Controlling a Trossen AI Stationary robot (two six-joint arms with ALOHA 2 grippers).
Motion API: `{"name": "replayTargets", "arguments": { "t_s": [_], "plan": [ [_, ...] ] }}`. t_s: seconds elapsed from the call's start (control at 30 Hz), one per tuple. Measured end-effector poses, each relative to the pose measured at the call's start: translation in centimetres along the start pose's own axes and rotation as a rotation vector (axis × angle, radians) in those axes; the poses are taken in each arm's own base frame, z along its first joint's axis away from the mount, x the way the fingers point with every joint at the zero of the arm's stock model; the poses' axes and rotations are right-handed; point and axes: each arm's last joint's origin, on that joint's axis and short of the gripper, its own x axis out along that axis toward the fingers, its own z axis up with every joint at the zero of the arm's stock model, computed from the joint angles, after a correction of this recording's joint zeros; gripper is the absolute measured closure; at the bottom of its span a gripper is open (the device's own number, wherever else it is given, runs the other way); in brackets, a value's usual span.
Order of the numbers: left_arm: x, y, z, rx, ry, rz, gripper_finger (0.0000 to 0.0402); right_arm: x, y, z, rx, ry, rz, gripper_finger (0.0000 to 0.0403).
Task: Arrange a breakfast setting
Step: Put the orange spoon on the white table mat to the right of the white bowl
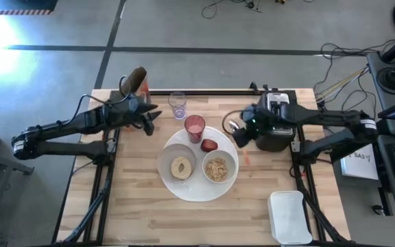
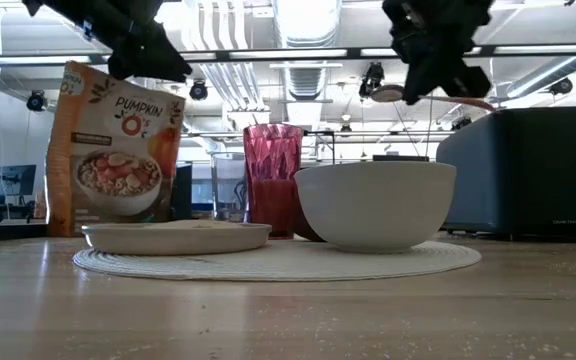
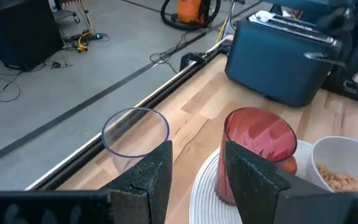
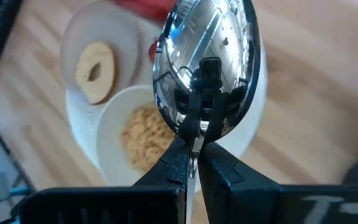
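The right gripper point(image 1: 238, 132) is hanging above the table, and its two fingers point(image 4: 166, 169) are pressing tightly on the thin neck of the spoon point(image 4: 206, 65), so no real gap is showing between them. The shiny spoon bowl is standing out in front of the fingertips. Its handle is probably running back under the wrist, but this part is hidden.

Below the spoon, the large white plate point(image 1: 187, 191) is lying with a small bowl of cereal point(image 1: 217, 169) and a small flat plate with the bagel point(image 1: 180, 167). The red apple point(image 1: 208, 145) and the pink tumbler point(image 1: 195, 127) are sitting on the plate's far edge, just beside this gripper. The black toaster point(image 1: 278, 113) is standing directly behind it.

The left gripper point(image 1: 148, 114) is waiting in the air with its fingers point(image 3: 145, 183) apart by a narrow gap, holding nothing. A clear glass point(image 1: 177, 104) is standing just in front of it, and the cereal box point(image 2: 115, 148) is behind it.
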Motion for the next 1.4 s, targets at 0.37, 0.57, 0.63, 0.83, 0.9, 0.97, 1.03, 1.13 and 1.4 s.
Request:
{"name": "replayTargets", "arguments": {
  "t_s": [0.37,0.57,0.63,0.83,0.9,0.97,1.03,1.13,1.4],
  "plan": [
    [-2.0,-0.3,1.8,-0.021,-0.100,-0.164,0.0276,0.7,-0.4,-2.5,0.028,-0.003,-0.030,0.0391],
    [-2.7,-0.5,2.7,-0.021,-0.117,-0.181,0.0286,0.5,-0.3,-2.4,0.013,-0.007,-0.026,0.0391],
    [-2.7,-0.5,2.7,-0.021,-0.118,-0.178,0.0289,0.4,-0.2,-2.3,0.005,-0.012,-0.021,0.0391],
    [-3.0,-0.5,2.9,-0.021,-0.127,-0.179,0.0295,0.0,0.1,-2.2,0.000,0.000,-0.002,0.0391],
    [-3.2,-0.5,3.0,-0.022,-0.136,-0.181,0.0295,0.1,0.1,-2.4,0.019,0.009,-0.001,0.0391],
    [-3.5,-0.4,3.2,-0.024,-0.147,-0.183,0.0295,0.3,-0.1,-2.8,0.045,0.034,-0.022,0.0391],
    [-3.8,-0.4,3.3,-0.026,-0.158,-0.185,0.0295,0.6,-0.4,-3.3,0.082,0.056,-0.049,0.0391],
    [-4.2,-0.2,3.4,-0.025,-0.174,-0.187,0.0295,1.0,-0.7,-4.0,0.136,0.071,-0.091,0.0391],
    [-5.4,0.0,3.5,-0.009,-0.213,-0.222,0.0295,1.9,-1.1,-5.1,0.198,0.071,-0.130,0.0391]
  ]
}}
